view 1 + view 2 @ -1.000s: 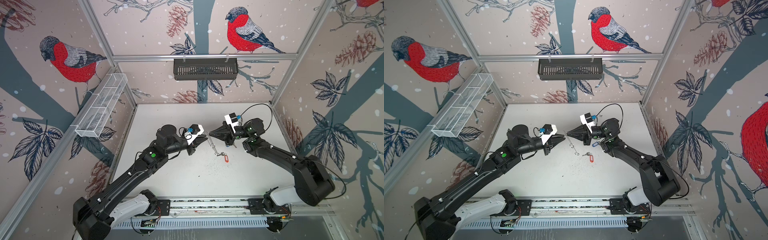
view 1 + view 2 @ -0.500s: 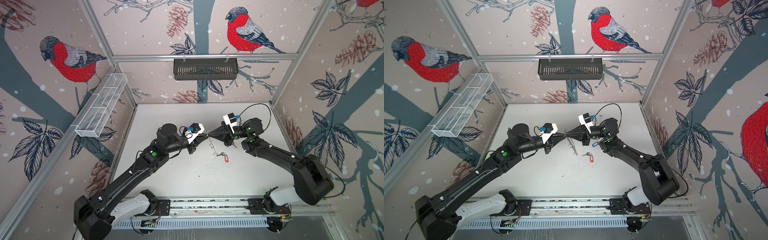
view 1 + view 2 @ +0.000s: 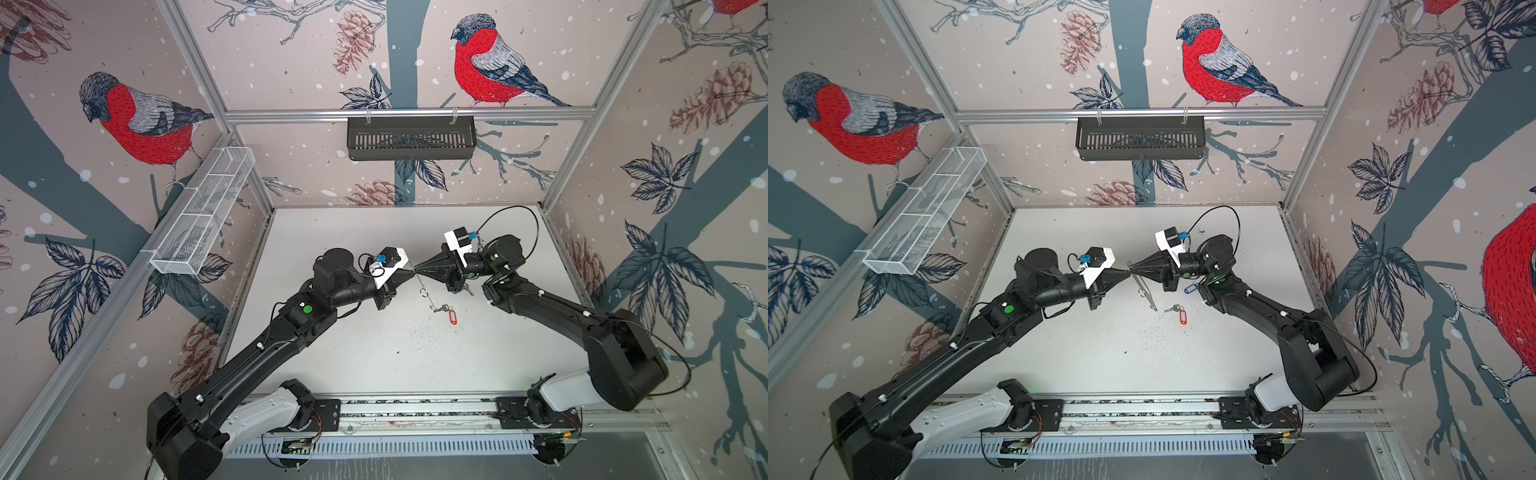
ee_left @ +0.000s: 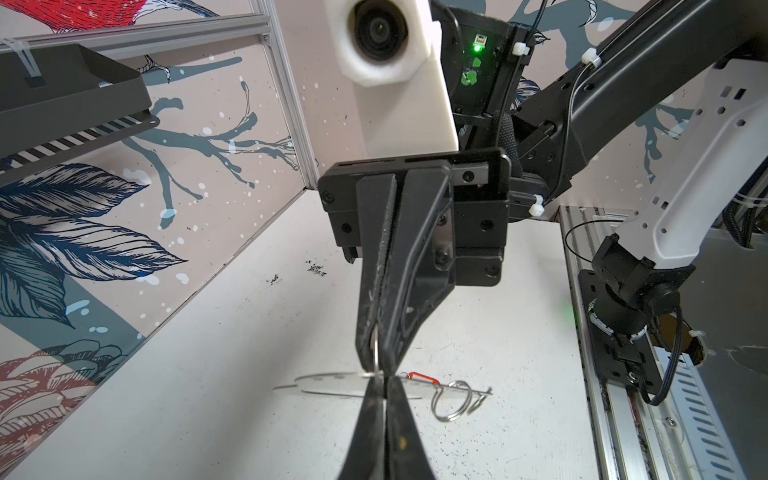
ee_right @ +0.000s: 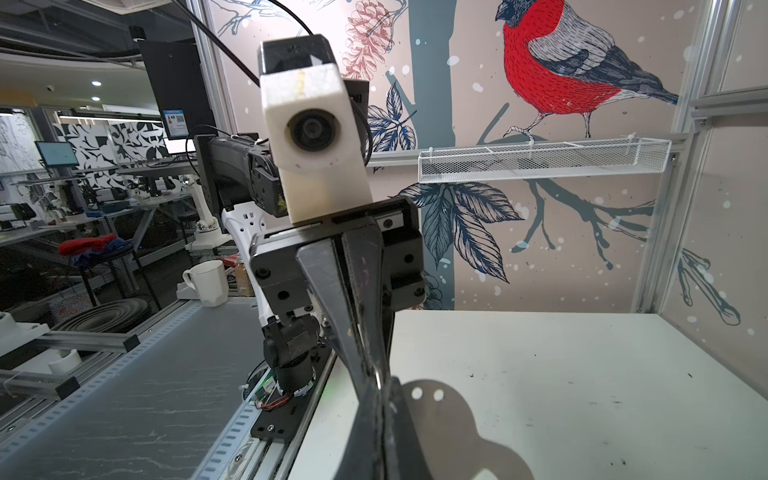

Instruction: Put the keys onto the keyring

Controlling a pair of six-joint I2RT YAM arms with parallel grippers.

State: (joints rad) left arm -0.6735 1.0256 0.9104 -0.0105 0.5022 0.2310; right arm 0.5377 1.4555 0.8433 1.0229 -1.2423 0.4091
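Your left gripper (image 3: 411,271), apart before, now meets right gripper (image 3: 417,270) tip to tip, both clamped on the keyring (image 5: 444,424), holes (image 5: 417,392) seen only in right wrist view.

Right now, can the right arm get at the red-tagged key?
Probably not yet: the right gripper is shut on the keyring, tip to tip with the left gripper. The red-tagged key lies uncovered nearby; releasing should suffice.

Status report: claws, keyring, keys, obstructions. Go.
Left claw and right claw both shut on the keyring, held off the table. Red-tagged key and blue-tagged key loose on table. Blue one close under right arm.
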